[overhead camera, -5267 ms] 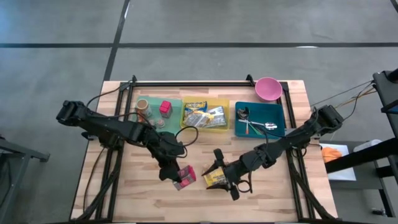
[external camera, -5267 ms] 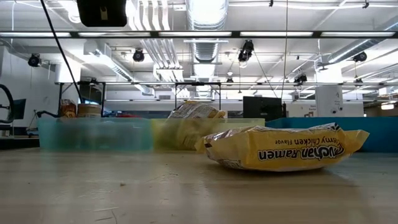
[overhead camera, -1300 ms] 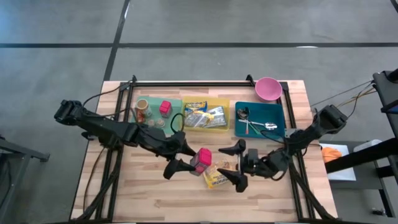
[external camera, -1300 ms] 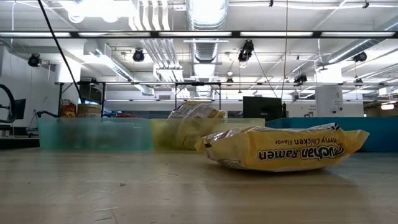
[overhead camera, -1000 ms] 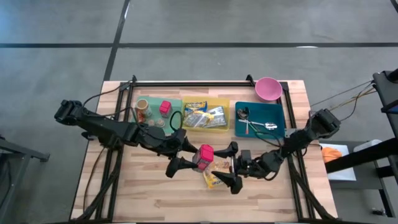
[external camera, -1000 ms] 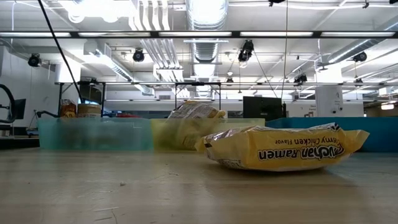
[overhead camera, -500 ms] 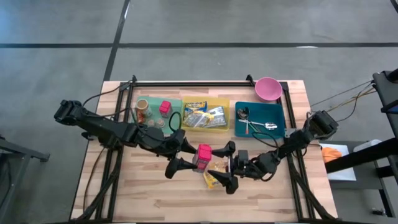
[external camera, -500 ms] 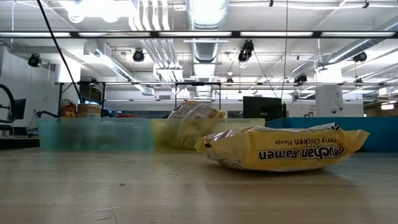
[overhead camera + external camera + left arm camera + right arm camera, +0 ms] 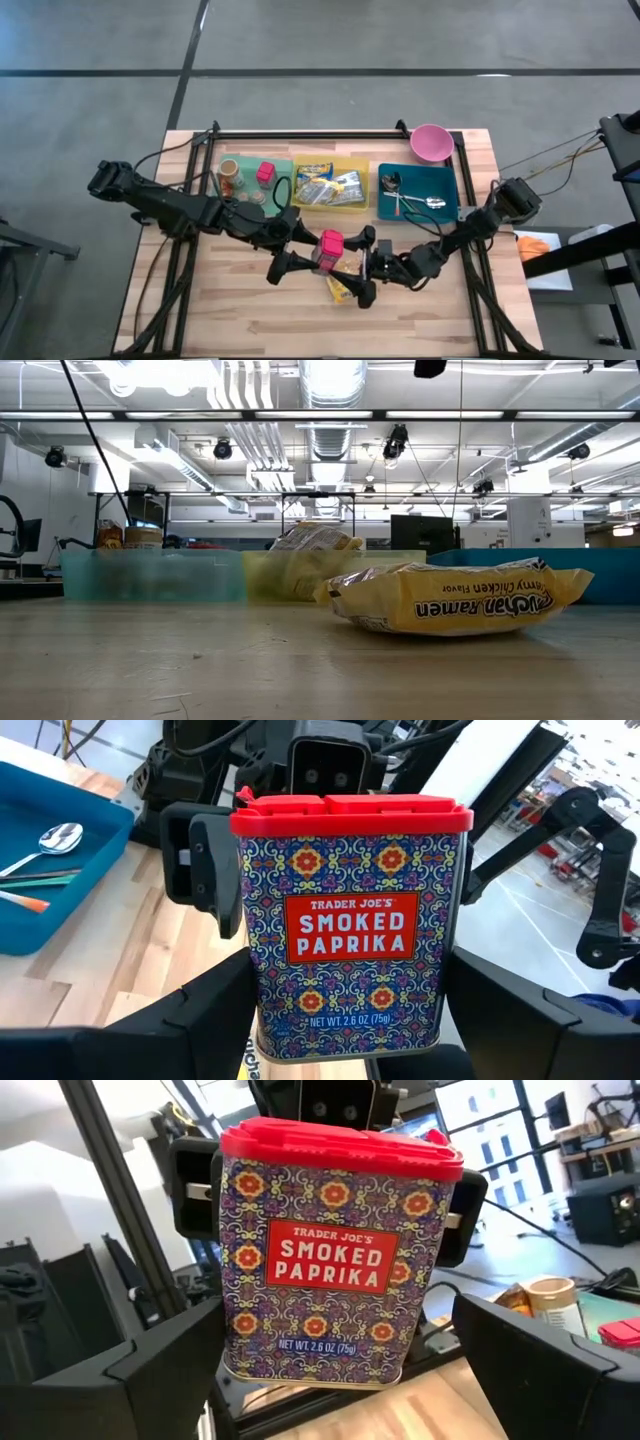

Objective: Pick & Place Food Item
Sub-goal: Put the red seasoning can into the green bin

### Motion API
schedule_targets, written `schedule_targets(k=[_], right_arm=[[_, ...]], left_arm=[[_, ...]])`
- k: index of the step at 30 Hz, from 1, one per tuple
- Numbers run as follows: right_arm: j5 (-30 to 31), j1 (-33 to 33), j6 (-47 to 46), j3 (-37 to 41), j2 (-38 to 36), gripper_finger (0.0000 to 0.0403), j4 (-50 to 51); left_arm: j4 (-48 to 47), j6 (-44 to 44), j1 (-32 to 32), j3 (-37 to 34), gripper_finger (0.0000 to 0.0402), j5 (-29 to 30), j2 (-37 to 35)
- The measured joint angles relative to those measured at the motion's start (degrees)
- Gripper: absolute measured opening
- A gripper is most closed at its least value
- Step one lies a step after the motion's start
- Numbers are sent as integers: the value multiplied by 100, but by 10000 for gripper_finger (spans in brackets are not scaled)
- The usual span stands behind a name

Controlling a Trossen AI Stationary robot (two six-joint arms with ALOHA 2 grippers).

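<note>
A Smoked Paprika tin [image 9: 352, 920], blue patterned with a red lid, hangs upright above the table's middle [image 9: 327, 246], with my left gripper [image 9: 316, 252] shut on it. My right gripper [image 9: 357, 266] faces it from the table's right, open. Its two fingers [image 9: 150, 1370] stand on either side of the tin [image 9: 335, 1250], and I see no touch. A yellow ramen packet [image 9: 455, 600] lies flat on the wood, partly under my right gripper [image 9: 338, 290]. My left gripper pinches the tin between its two fingers, one on each narrow side [image 9: 262, 1010]. The fingers come about level from the table's left. The tin stands upright in the hold, lid up, lifted clear of the table.
Along the far side stand a green bin with jars [image 9: 272, 166], a yellow bin of packets [image 9: 330, 206], a blue tray with utensils [image 9: 445, 180] and a pink bowl [image 9: 431, 142]. Bare wood lies at the near left and near right.
My right gripper has gone toward the table's far side, toward the tin. It has opened wider, and its fingers now flank the tin. The tin has stayed in my left gripper, and the ramen packet has not moved.
</note>
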State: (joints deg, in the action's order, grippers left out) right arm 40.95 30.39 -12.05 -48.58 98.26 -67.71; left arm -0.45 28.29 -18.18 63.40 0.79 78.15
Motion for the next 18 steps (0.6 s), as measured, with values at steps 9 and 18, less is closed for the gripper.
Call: schedule_targets(k=[9,18], right_arm=[[-269,-71,-35,2,-2,379,-14],[-505,-76,-5,-172,-2,379,182]], left_arm=[[2,24,-9,2,291,-66,0],[33,43,-17,2,291,-129,-2]])
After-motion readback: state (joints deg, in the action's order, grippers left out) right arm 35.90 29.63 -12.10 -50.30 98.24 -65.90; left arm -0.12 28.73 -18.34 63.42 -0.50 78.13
